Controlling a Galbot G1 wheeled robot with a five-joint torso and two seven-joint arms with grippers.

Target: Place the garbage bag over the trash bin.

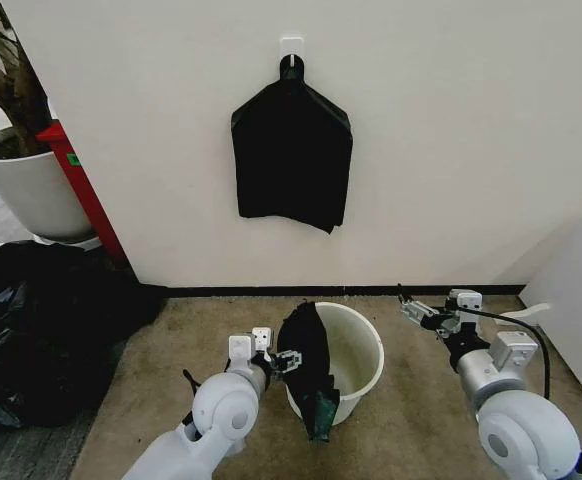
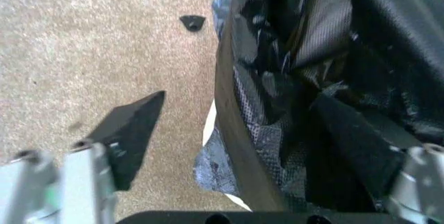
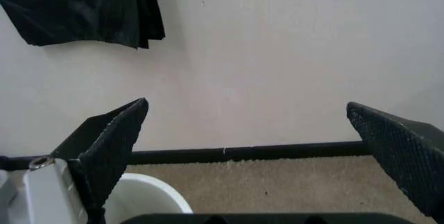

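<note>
While left pincer [image 1: 289, 360] gapes astride garbage bag [image 1: 306, 345] on trash bin [image 1: 366, 345], right pincer [image 1: 411, 305] wide, empty.

Glossy crinkled plastic garbage bag [image 1: 307, 368]; smooth plastic trash bin [image 1: 359, 352].

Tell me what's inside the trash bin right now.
Part of the garbage bag, draped over the near rim by the left gripper; the rest of the trash bin looks bare. Beneath the bag is hidden.

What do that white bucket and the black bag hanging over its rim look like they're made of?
The trash bin looks like smooth white plastic: its rim and wall are even and slightly shiny. The garbage bag looks like thin plastic film: it is glossy, crinkled and folds limply over the rim.
</note>
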